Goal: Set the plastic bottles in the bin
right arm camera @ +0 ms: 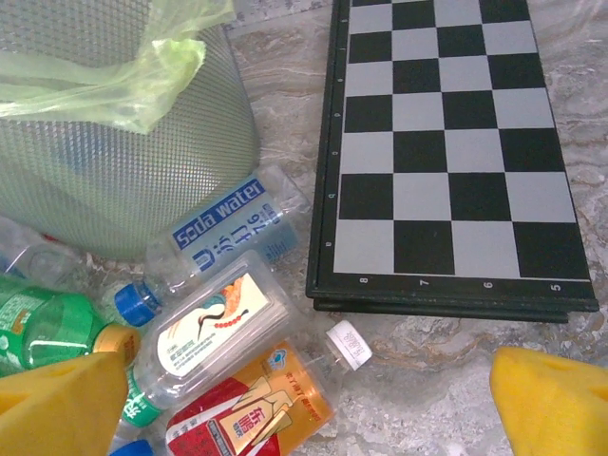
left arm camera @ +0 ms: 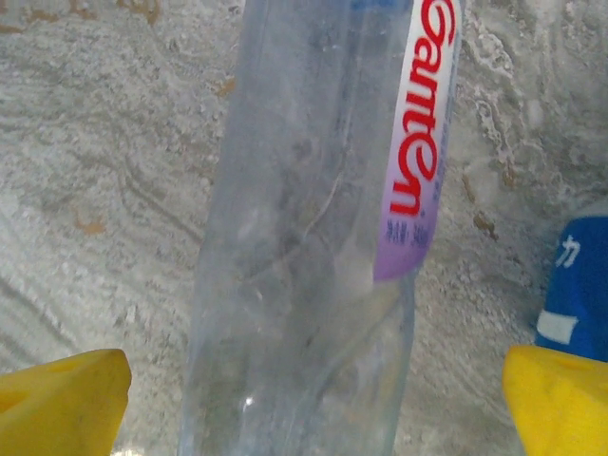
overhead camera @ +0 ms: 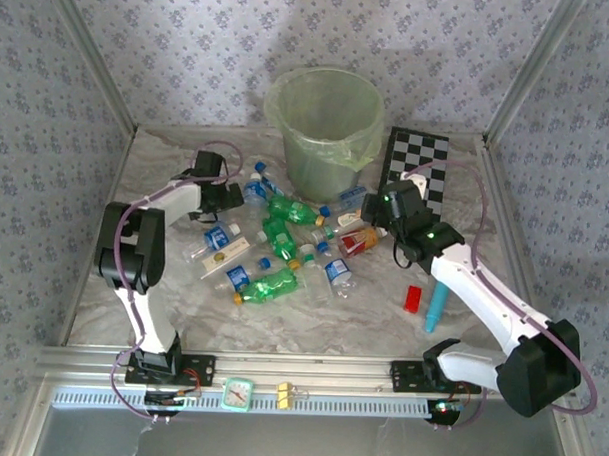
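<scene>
Several plastic bottles (overhead camera: 284, 249) lie scattered in the middle of the table: clear ones with blue caps, green ones and a reddish one (overhead camera: 361, 240). The pale green bin (overhead camera: 323, 129) stands behind them. My left gripper (overhead camera: 224, 197) hangs open low over a clear bottle (left arm camera: 304, 237) with a red-lettered label; its yellow fingertips (left arm camera: 62, 404) stand well clear on either side. My right gripper (overhead camera: 373, 218) is open above the reddish bottle (right arm camera: 256, 408), which has a white cap. Beside it lie a clear white-labelled bottle (right arm camera: 209, 323) and a soda water bottle (right arm camera: 223, 228), close to the bin (right arm camera: 123, 142).
A black-and-white chequered board (overhead camera: 419, 167) lies right of the bin, its edge (right arm camera: 446, 294) close to the bottles. A small red block (overhead camera: 413, 298) and a cyan stick (overhead camera: 436, 308) lie at the front right. Walls enclose the table.
</scene>
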